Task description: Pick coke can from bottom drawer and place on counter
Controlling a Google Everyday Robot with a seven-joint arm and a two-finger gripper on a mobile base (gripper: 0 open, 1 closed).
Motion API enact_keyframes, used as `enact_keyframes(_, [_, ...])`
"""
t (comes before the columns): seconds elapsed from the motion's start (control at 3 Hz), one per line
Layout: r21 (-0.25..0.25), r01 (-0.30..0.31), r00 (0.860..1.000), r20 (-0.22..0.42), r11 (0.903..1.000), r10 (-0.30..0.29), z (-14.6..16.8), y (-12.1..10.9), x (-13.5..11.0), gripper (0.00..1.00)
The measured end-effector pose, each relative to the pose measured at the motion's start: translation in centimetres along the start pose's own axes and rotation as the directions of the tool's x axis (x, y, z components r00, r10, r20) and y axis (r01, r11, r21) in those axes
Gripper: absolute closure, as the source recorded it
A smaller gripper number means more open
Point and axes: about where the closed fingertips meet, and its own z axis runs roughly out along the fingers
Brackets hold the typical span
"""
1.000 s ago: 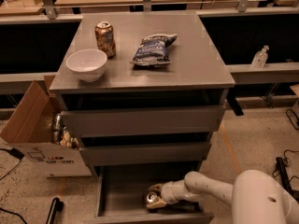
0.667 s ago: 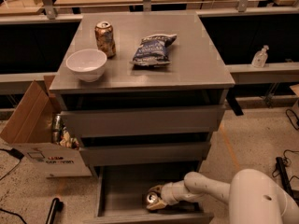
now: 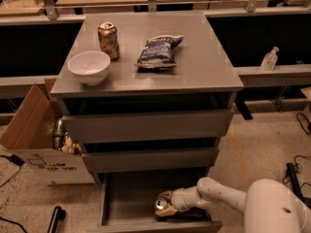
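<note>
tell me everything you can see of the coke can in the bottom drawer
The coke can shows mainly its round silver lid, facing up toward the camera; its body is mostly hidden. It sits on the dark floor of the open bottom drawer, near the front middle, with the tool around it, reaching in from the right.

Sheen above, matt below
The counter (image 3: 199,72) is smooth, faintly glossy, its bowl (image 3: 89,67) glazed, its chip bag (image 3: 158,51) crinkly-shiny. Under the front edge, in the matt-floored bottom drawer (image 3: 124,203), the gripper (image 3: 164,209) sits at the coke can's (image 3: 161,204) bright metal lid.
</note>
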Motion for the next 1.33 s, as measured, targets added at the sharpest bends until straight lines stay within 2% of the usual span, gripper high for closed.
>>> enact_keyframes(0.33, [0.0,-0.014,0.994,0.107,0.9999,0.014,-6.1,0.0,-4.4,0.96])
enact_keyframes(0.67, [0.0,0.031,0.982,0.187,0.9995,-0.031,-15.8,0.5,-9.7,1.0])
enact_keyframes(1.0, [-0.045,0.07,0.975,0.213,0.9965,-0.059,-18.9,1.7,-12.0,1.0])
enact_keyframes(1.33, [-0.047,0.069,0.975,0.214,0.9965,-0.057,-18.8,1.8,-11.9,1.0])
